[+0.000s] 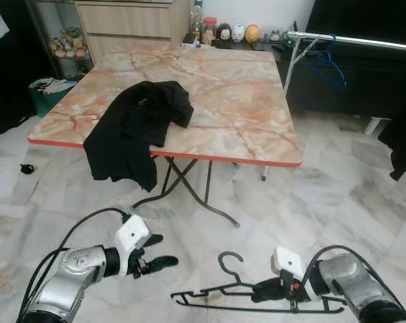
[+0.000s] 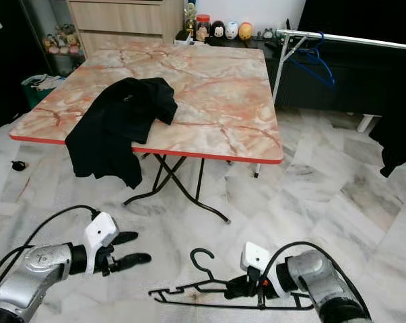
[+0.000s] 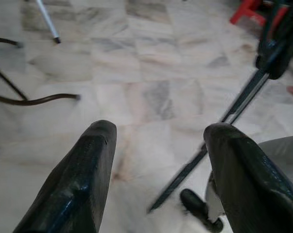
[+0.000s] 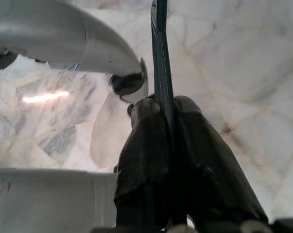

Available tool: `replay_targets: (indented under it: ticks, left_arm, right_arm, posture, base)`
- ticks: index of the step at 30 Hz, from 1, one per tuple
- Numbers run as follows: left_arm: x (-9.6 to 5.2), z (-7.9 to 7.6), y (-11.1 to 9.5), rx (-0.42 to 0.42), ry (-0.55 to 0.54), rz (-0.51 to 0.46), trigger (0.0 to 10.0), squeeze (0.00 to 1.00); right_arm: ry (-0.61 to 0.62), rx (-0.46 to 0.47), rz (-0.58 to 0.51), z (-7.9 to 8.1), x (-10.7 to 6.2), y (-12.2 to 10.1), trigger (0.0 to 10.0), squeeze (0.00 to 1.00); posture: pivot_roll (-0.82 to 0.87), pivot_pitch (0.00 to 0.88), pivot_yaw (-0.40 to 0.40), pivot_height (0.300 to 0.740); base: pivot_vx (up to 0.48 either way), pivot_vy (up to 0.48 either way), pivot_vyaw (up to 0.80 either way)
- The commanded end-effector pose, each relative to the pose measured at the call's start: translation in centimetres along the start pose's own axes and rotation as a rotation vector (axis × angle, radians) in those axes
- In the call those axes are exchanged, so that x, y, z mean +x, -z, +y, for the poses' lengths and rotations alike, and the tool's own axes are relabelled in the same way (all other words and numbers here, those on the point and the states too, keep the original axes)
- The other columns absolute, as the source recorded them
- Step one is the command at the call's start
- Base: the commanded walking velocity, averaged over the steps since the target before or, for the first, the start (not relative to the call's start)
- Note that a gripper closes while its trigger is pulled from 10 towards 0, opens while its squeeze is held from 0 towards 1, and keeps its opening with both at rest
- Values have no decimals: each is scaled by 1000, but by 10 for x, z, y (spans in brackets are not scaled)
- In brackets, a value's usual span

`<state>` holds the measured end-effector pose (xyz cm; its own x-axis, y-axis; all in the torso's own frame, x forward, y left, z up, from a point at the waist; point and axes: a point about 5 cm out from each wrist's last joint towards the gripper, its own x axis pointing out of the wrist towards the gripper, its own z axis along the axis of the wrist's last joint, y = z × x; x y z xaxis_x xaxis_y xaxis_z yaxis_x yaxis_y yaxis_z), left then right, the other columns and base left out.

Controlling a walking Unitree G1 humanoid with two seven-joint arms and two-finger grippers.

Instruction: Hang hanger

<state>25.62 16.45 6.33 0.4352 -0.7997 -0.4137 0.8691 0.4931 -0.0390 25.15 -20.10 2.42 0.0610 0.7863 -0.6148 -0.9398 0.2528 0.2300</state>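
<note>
**Black hanger held, rail still across the room**

The right gripper (image 1: 264,291) was clamped on a thin black plastic clothes hanger (image 1: 256,296), its two fingers pressed together over one of the hanger's bars in the right wrist view. The hanger lay nearly flat well above the pale marble floor (image 1: 337,202), hook (image 1: 231,261) curling upward and toward the table. That flat attitude looked like a carrying hold; the hook would likely need turning upright before it could catch a rail.

The left gripper (image 1: 152,252) hovered beside it with fingers spread and nothing between them, apparently free to steady the hanger if needed.

The likely destination was the silver metal clothes rail (image 1: 354,40) far off on the right, where a blue hanger (image 1: 327,64) already hung. Dark clothing (image 1: 401,141) drooped at the right edge.

Between robot and rail stood a folding table with an orange marble-patterned top (image 1: 243,108), a crumpled black garment (image 1: 139,128) draped over its near edge. Its corner and crossed legs (image 1: 189,188) seemed to call for a path round the right side.
</note>
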Motion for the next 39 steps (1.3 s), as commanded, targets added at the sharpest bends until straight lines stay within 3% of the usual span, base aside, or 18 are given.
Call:
replay_targets:
  ticks: [1, 13, 30, 39]
  left_arm:
    - [7, -3, -4, -6, 31, -15, 10000, 0]
    - [19, 6, -10, -67, -12, -26, 10000, 0]
    - [25, -4, -7, -97, 132, 19, 10000, 0]
    - [27, -8, -1, -99, 162, 58, 10000, 0]
  right_arm:
    - [13, -39, -61, -6, -3, -18, 10000, 0]
    - [0, -28, -174, -7, 5, -37, 10000, 0]
    - [-43, -44, -157, 1, 29, -43, 10000, 0]
    - [-9, -83, -179, -5, 30, -56, 10000, 0]
  posture:
    - [51, 0, -45, 740]
    - [59, 0, -49, 740]
    - [56, 0, -49, 740]
    - [55, 0, -52, 740]
  base:
    - [0, 0, 0]
    - [0, 0, 0]
    - [0, 0, 0]
    - [0, 0, 0]
